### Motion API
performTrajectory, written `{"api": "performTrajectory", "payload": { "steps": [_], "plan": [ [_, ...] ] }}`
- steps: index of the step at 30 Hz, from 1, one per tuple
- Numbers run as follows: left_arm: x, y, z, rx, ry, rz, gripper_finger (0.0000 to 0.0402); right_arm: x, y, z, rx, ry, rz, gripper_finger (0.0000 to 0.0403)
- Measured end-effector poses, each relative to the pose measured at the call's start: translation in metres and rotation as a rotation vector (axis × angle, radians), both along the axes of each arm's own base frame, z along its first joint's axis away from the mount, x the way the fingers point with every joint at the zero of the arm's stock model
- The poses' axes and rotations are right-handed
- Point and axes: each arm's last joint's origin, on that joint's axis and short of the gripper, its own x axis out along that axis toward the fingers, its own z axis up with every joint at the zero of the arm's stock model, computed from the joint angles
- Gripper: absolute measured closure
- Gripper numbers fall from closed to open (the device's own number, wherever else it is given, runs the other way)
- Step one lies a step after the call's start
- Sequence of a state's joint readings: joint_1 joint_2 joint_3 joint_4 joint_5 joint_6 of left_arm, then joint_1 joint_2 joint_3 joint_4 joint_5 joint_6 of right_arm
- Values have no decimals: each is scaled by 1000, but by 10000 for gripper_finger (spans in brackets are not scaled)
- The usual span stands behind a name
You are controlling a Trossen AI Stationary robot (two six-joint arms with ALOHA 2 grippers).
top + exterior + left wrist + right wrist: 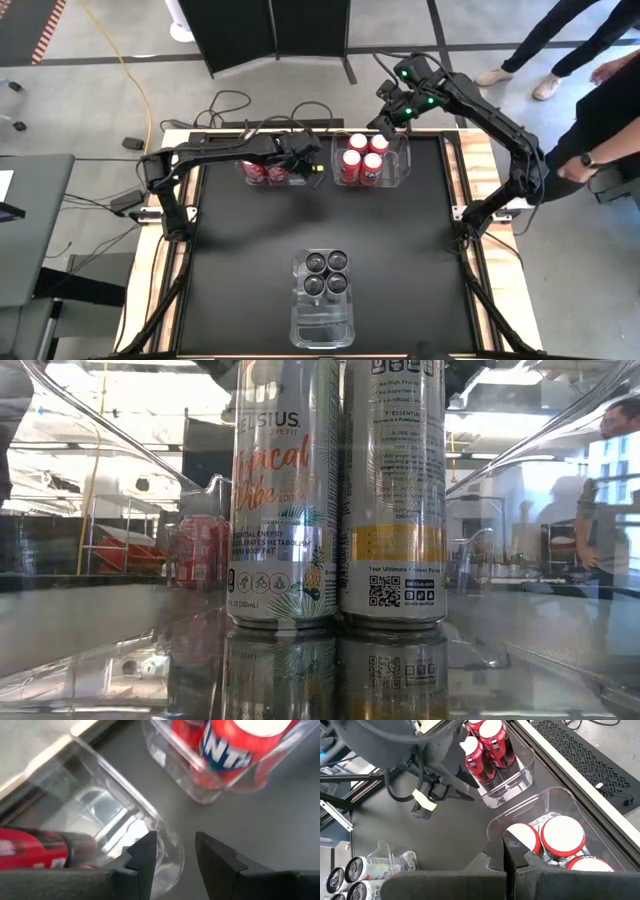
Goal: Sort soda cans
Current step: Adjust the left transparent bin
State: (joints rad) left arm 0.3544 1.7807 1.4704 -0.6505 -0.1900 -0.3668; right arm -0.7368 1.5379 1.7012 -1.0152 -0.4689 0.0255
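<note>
Red soda cans (363, 163) fill two clear bins (398, 172) at my twelve o'clock; grey cans (325, 273) wait at six. My left gripper (312, 169) hangs between the bins, jaws spread, seemingly empty. Right gripper (383, 122) hovers beyond, jaws pressed together.

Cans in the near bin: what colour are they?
Silver; seen best in the low view.
</note>
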Motion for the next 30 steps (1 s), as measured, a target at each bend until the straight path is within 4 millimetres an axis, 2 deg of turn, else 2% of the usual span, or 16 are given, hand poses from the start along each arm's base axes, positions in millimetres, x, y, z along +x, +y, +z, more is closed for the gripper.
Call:
{"api": "performTrajectory", "payload": {
  "steps": [3, 14, 19, 25, 30],
  "plan": [
    [2, -1, -10, -22, 36, 1, 269, 1, 2, 0, 7, 7, 6, 403],
    [-1, 1, -12, -18, 82, -20, 279, 1, 3, -1, 15, 9, 4, 403],
    [2, 3, -25, -40, 130, -61, 290, 1, 3, -1, 18, 6, -1, 403],
    [5, 3, -41, -91, 181, -66, 285, 2, 4, 0, 20, 5, 2, 403],
    [5, 3, -40, -92, 187, -62, 297, 2, 4, 0, 21, 3, -1, 403]
  ]
}}
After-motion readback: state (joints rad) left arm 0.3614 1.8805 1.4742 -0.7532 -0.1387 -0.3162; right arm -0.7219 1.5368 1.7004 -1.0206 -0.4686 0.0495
